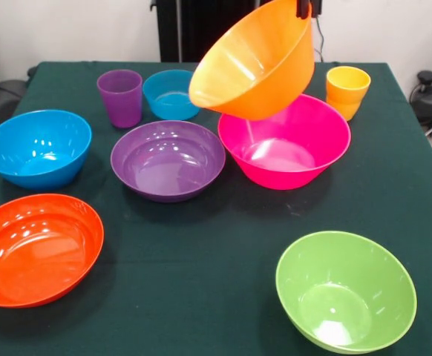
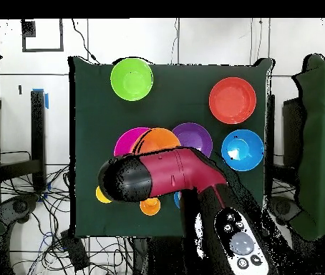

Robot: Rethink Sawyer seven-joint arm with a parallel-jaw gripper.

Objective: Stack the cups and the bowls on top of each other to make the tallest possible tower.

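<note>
I have the large orange bowl (image 1: 257,63) in the air, tilted hard with its mouth facing sideways toward the front, hanging just above the large pink bowl (image 1: 286,144). The gripper (image 1: 306,9) pinches it by the rim at the very top of the front view; only the dark tips show there.

My worry is that one-point rim hold. The bowl is glossy and hangs far off to one side, so I judge it could swing or slip out. If I release it while tilted, it may land on the pink bowl's edge, skid off and knock the yellow cup (image 1: 347,90) or the purple bowl (image 1: 168,159) beside it. The overhead view hides the bowl's alignment under the arm (image 2: 167,175), so I cannot check centring from above.
</note>
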